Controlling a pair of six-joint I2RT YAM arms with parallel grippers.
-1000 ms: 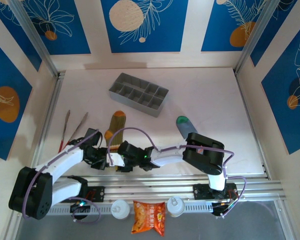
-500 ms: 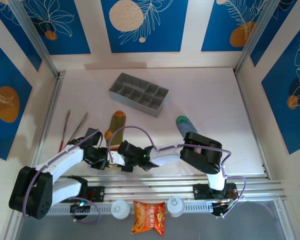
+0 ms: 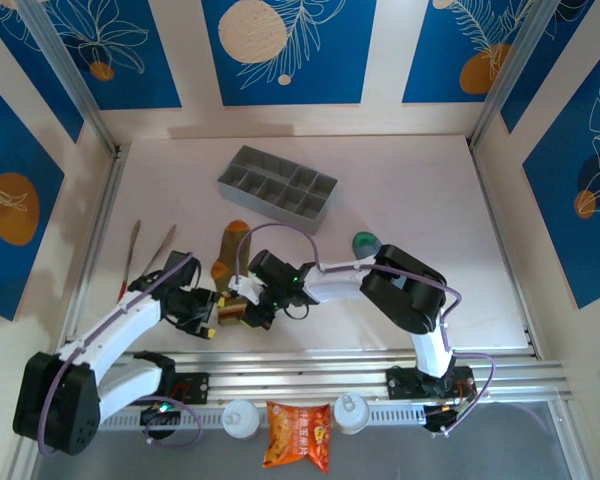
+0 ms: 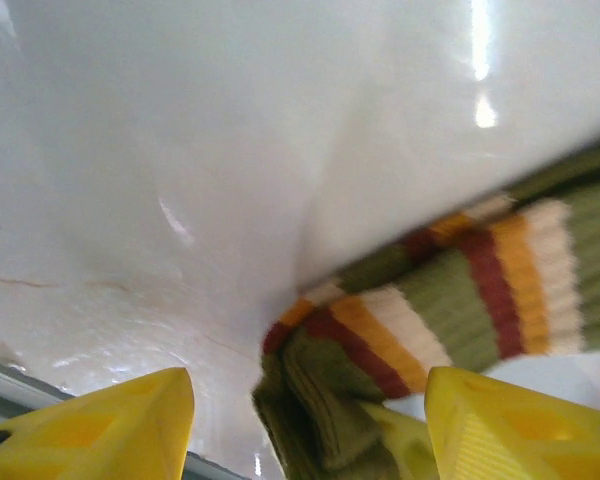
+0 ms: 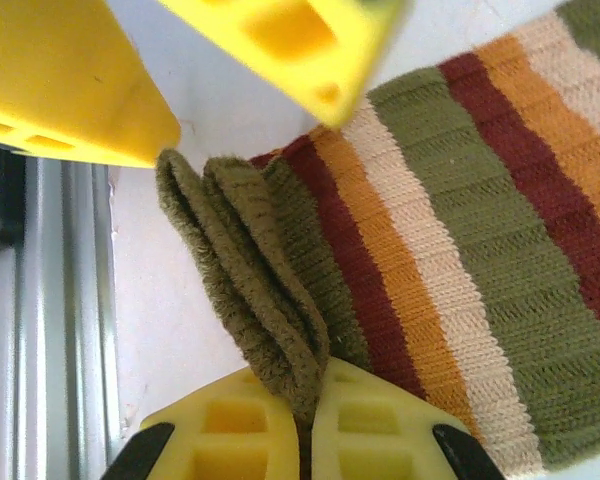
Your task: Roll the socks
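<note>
Cuff of soft, limp olive sock (image 5: 460, 250) clamped in right tool (image 5: 305, 405); left tool (image 4: 315, 420) apart; best held at fold.

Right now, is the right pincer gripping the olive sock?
Yes, the right pincer clamps the folded cuff of the olive sock between its yellow fingers.

Grip switching sides
The left gripper (image 4: 310, 420) is opening; the right gripper (image 5: 302, 405) is clamping the olive sock (image 5: 460, 250) and moving rearward.
</note>
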